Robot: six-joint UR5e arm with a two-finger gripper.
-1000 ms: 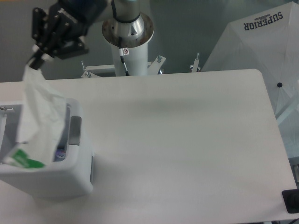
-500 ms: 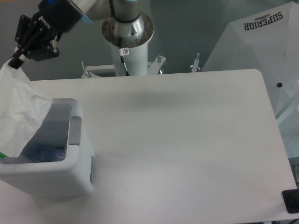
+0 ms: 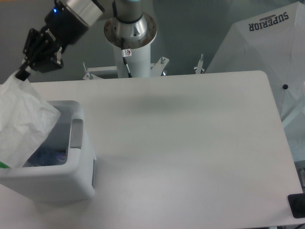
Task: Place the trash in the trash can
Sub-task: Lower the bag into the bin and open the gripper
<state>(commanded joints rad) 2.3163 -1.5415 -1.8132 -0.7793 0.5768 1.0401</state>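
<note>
My gripper [image 3: 22, 72] hangs above the far left of the table, shut on the top corner of the translucent white plastic bag [image 3: 21, 124]. The bag drapes down over the left side of the white trash can [image 3: 76, 176], with its green edge just showing at the frame's left border. Inside the can, a bit of the bottle's blue label [image 3: 50, 156] shows behind the bag. The can's grey patch [image 3: 76, 134] sits on its right rim.
The white table [image 3: 190, 143] stretches to the right of the can. The arm's round base and post [image 3: 130, 33] stand behind the table's far edge. A white umbrella-like cover [image 3: 257, 47] is at the back right, and a dark object [image 3: 297, 205] at the front right corner.
The gripper swung left with the bag, then shifted slightly right and down. The bag moved from draped over the can's front to hanging over its left side.
</note>
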